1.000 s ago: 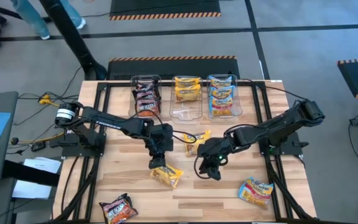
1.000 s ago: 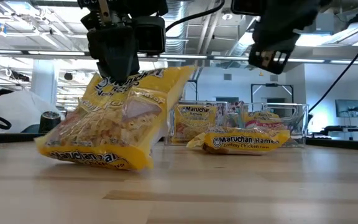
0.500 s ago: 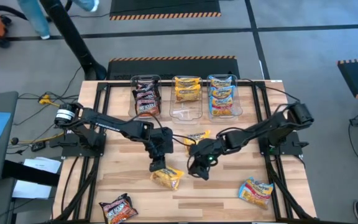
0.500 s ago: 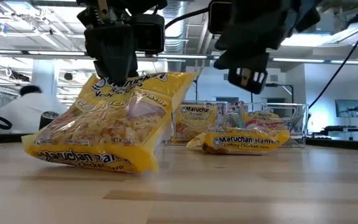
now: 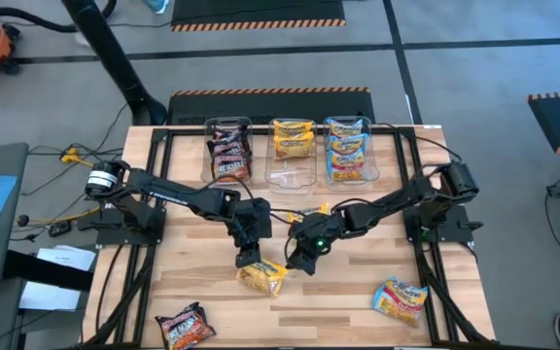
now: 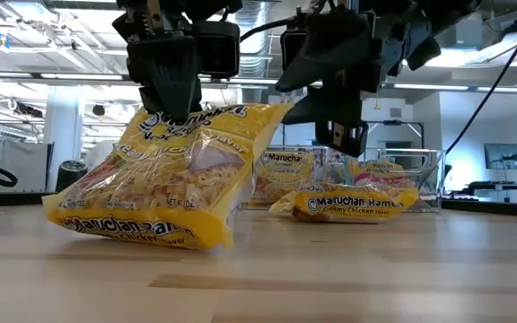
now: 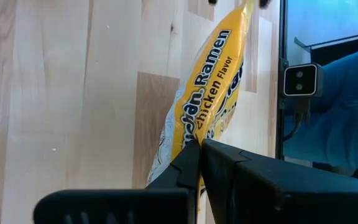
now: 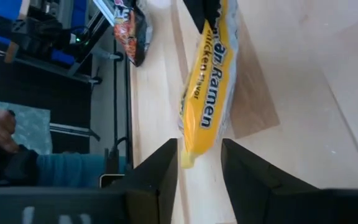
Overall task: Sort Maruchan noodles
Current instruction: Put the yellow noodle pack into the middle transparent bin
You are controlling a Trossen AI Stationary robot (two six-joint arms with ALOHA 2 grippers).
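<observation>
The left end effector (image 5: 249, 255) is clamped shut on the upper edge of a yellow noodle packet (image 5: 262, 277), which hangs tilted below it with its lower corner touching or just above the worktop (image 5: 358, 311); pinching the thin sealed edge looks like a way to present the loose end of the packet to the other arm. The right end effector (image 5: 301, 261) sits just beside it, its fingers (image 8: 160, 180) apart and lined up on either side of the packet's free end, so this reads as a handover or a two-armed regrip, with the right grip not yet made. A second yellow packet (image 5: 307, 211) lies flat on the worktop just behind the right end effector, between it and the three clear tubs (image 5: 291, 152) at the far edge. Those tubs already hold packets by colour: dark ones in the tub beyond the left end effector, yellow in the middle one, and light blue and pink in the one beyond the right end effector. A dark packet (image 5: 184, 326) lies well apart, on the near side of the left end effector, and a blue and pink packet (image 5: 401, 297) lies near the front, on the right end effector's outer side; both are unsorted.
</observation>
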